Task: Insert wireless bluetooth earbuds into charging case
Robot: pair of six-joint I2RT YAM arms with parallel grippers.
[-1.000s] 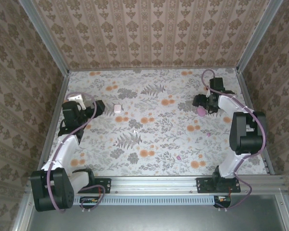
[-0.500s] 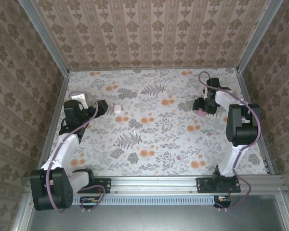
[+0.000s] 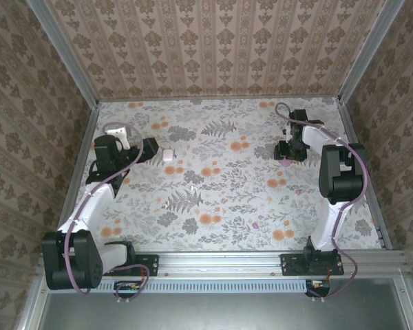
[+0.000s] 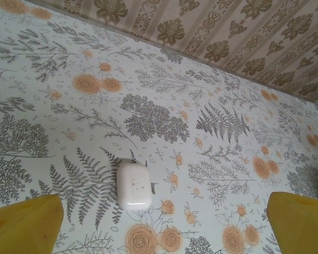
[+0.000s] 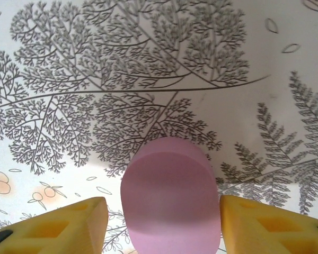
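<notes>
Left claw (image 3: 149,147) sits at the left of the overhead view, jaws spread as wide as they go and nothing in them. Its yellow fingers (image 4: 26,225) fill the bottom corners of the wrist view. The white rounded-square case (image 4: 133,185) lies flat on the bench (image 3: 220,199) between them, just above. Overhead, that case (image 3: 168,155) is just right of the claw. Over at the upper right, the right claw (image 3: 287,155) is low on the bench, jaws half open astride a pink rounded object (image 5: 170,198) (a sliver of gap shows on the left side, so no grip). The earbuds (image 3: 191,180), tiny white pieces, lie below and right of the case, left of centre.
</notes>
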